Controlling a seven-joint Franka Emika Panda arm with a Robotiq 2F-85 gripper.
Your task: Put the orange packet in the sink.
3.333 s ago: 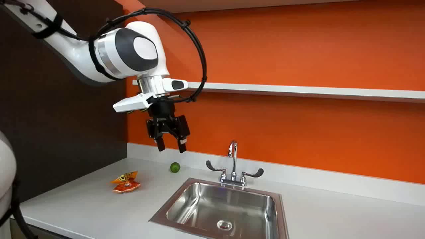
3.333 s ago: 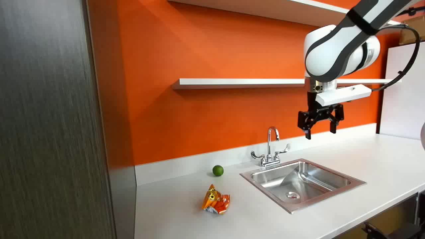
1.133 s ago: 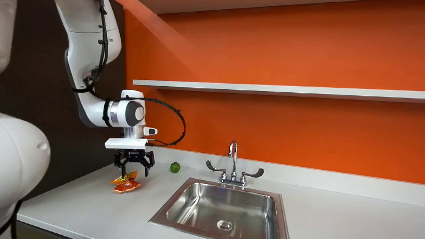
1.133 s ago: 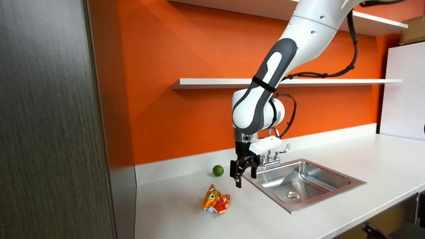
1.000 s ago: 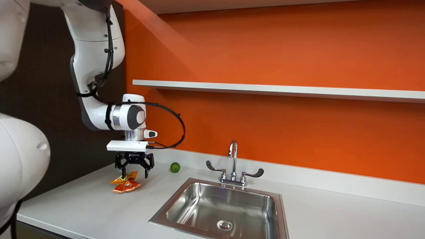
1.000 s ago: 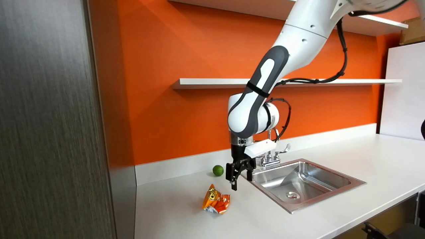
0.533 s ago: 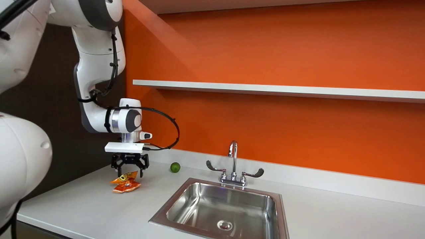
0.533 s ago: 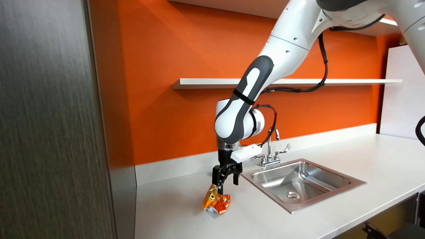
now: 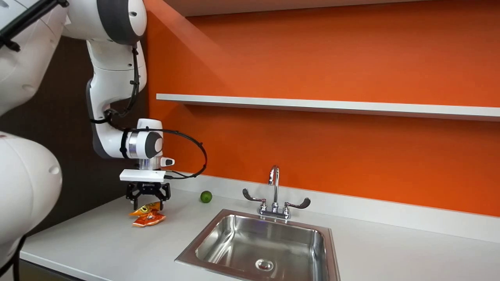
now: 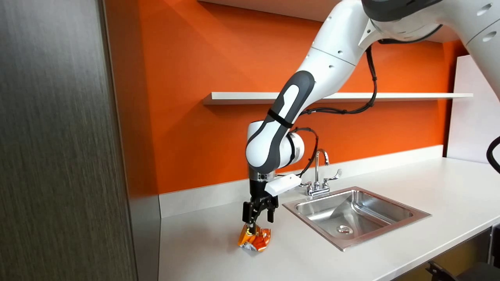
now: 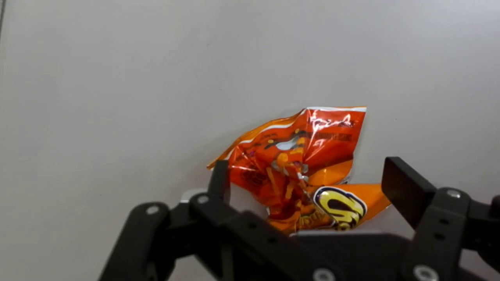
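Observation:
The orange packet lies crumpled on the counter in both exterior views [image 9: 149,220] [image 10: 261,239]. It also shows in the wrist view [image 11: 332,142], between and beyond the fingers. My gripper [image 9: 148,207] is open and points down just above the packet; it also shows in an exterior view [image 10: 261,225] and in the wrist view [image 11: 306,171]. The fingers overlap the packet's edges in the wrist view; I cannot tell whether they touch it. The steel sink [image 9: 242,244] is to the packet's right and also shows in an exterior view [image 10: 377,218].
A green ball [image 9: 206,196] sits on the counter between packet and faucet; the arm hides it in an exterior view. The chrome faucet [image 9: 276,189] with two lever handles stands behind the sink. A dark cabinet panel [image 10: 66,156] rises beside the counter. A white shelf [image 9: 332,104] runs along the wall.
My open gripper has come down from high above the counter and shifted over to the packet, most recently a little lower and closer. The packet has not moved.

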